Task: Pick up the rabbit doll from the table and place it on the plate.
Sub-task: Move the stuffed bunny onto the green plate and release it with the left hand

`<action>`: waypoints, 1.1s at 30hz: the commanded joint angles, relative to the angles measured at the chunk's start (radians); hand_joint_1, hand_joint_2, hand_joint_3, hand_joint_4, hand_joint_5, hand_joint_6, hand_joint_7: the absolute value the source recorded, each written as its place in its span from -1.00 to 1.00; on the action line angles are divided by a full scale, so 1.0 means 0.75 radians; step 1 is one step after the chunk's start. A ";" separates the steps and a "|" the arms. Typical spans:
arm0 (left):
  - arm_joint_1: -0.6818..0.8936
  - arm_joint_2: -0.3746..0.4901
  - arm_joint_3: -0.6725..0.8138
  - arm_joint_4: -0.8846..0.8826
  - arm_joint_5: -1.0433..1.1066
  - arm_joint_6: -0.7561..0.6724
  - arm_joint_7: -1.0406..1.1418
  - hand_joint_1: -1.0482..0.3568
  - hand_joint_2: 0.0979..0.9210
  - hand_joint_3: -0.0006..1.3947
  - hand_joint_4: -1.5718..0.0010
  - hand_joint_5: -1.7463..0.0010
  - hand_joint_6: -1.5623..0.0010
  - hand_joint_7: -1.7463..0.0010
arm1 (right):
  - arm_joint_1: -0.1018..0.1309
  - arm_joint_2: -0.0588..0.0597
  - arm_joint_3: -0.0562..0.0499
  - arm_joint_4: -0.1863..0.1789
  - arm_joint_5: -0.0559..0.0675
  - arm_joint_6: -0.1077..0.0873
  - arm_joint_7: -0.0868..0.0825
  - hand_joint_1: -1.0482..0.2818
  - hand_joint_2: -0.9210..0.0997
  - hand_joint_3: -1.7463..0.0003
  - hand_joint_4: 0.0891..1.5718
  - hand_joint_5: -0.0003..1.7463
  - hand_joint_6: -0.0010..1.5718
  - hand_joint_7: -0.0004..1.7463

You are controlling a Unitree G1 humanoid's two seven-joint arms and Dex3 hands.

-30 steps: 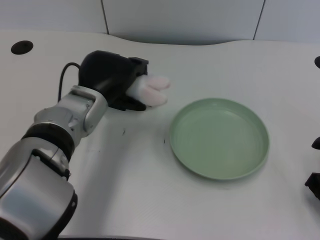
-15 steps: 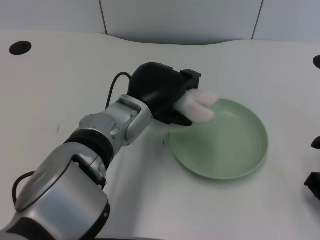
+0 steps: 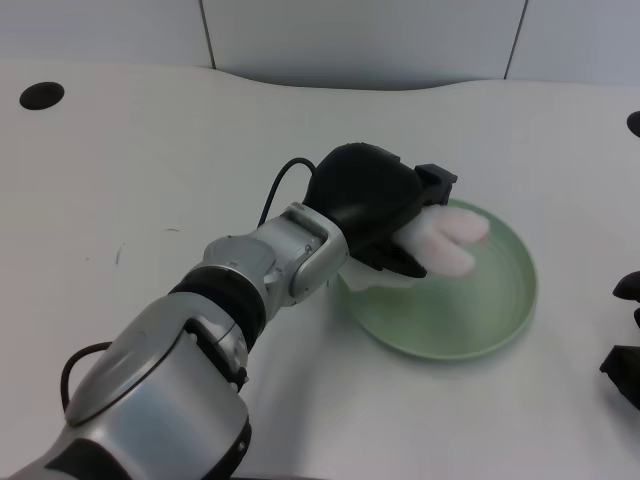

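**Over the plate: the rabbit doll is held by the left hand**

Over the green plate (image 3: pixel 500 300), in the head view, the rabbit doll (image 3: pixel 447 240) is held by the left hand (image 3: pixel 375 205). The black fingers are closed around the doll's body, and only the pale pink and white end sticks out to the right. Whether the doll touches the plate yet cannot be told.

The doll is judged to be soft and light. It can be squashed a little and is not likely to break. The best place to be gripped is around its middle, as it is now. Being fluffy, it should not slip much.

One second ago the doll was held over the bare white tabletop (image 3: pixel 150 150), to the left of the plate. Half a second ago it was at the plate's far left rim. Now it has been carried further right, over the plate's inside.
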 commanded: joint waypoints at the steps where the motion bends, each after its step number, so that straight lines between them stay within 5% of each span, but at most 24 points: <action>1: -0.020 0.001 -0.018 -0.001 0.014 -0.008 0.009 -0.21 1.00 -0.71 0.00 -1.00 0.25 -1.00 | 0.001 -0.008 0.001 -0.008 0.003 -0.014 -0.010 -0.11 -1.00 0.75 0.48 1.00 0.10 1.00; 6: -0.010 -0.012 -0.014 0.002 0.005 -0.009 -0.034 -0.36 1.00 -0.65 0.23 -1.00 0.42 -1.00 | 0.006 -0.003 0.004 -0.024 0.008 -0.007 -0.023 -0.09 -1.00 0.75 0.50 1.00 0.13 1.00; 9: -0.027 -0.006 -0.003 0.006 -0.013 0.013 -0.172 -0.62 1.00 -0.27 0.61 0.11 0.46 0.45 | 0.012 -0.005 0.009 -0.033 0.004 -0.016 -0.029 -0.08 -1.00 0.73 0.51 1.00 0.16 1.00; 10: -0.031 -0.003 0.001 0.005 -0.017 0.015 -0.200 -0.69 1.00 -0.18 0.70 0.47 0.54 0.77 | 0.013 -0.005 0.010 -0.034 0.004 -0.018 -0.029 -0.08 -1.00 0.72 0.53 1.00 0.19 1.00; 11: -0.033 -0.002 0.004 0.003 -0.020 0.016 -0.218 -0.71 1.00 -0.14 0.73 0.60 0.56 0.88 | 0.014 -0.005 0.011 -0.036 0.004 -0.018 -0.028 -0.08 -1.00 0.72 0.54 1.00 0.20 1.00; 19: -0.029 0.012 0.071 -0.006 -0.080 -0.019 -0.277 -0.79 1.00 0.02 0.87 0.76 0.77 1.00 | 0.013 -0.004 0.010 -0.040 0.009 -0.006 -0.032 -0.07 -1.00 0.75 0.52 1.00 0.17 1.00; 30: -0.030 0.021 0.060 -0.008 -0.076 -0.021 -0.265 -0.77 1.00 -0.03 0.93 0.64 0.78 1.00 | 0.017 -0.003 0.015 -0.041 0.004 -0.026 -0.035 -0.10 -1.00 0.73 0.57 1.00 0.26 1.00; 33: -0.034 0.036 0.056 -0.009 -0.071 -0.027 -0.239 -0.78 1.00 -0.08 0.99 0.44 0.75 0.99 | 0.013 -0.007 0.013 -0.038 0.008 -0.016 -0.027 -0.08 -1.00 0.74 0.57 1.00 0.26 1.00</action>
